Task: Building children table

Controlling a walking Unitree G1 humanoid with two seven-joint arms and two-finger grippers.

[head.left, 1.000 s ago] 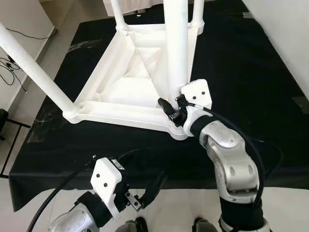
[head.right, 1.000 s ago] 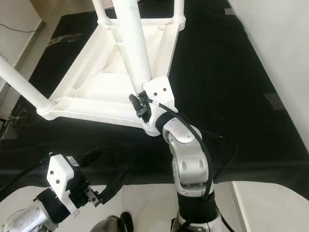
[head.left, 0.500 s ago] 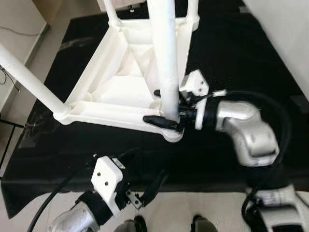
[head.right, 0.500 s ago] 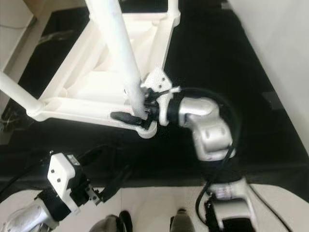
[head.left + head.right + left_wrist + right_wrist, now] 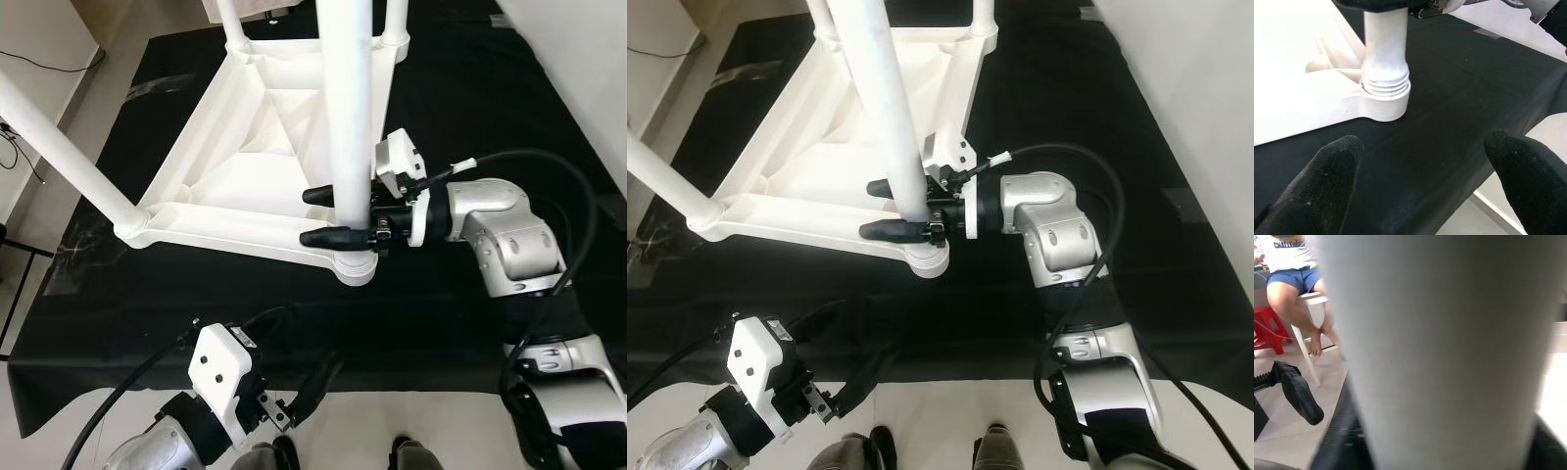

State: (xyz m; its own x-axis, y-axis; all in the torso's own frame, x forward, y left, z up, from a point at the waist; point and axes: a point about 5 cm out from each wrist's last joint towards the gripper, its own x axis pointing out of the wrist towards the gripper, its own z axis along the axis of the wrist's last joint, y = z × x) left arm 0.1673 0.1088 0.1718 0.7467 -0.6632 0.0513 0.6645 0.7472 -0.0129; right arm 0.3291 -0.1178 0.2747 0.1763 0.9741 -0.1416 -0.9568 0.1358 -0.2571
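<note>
On black cloth [image 5: 470, 108], upturned white table [image 5: 257, 147], right fingers [image 5: 328, 238] straddling leg [image 5: 350, 98], left fingers [image 5: 1327, 181] spread.

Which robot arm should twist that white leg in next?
Probably the right. The right gripper has its fingers on either side of the near leg, just above its socket. The left gripper hangs open above the near table edge, away from the leg.

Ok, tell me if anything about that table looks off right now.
The near leg isn't fully seated: its threads show above the corner socket of the upturned table. The right gripper straddles that leg just above the socket. Nothing looks broken.
</note>
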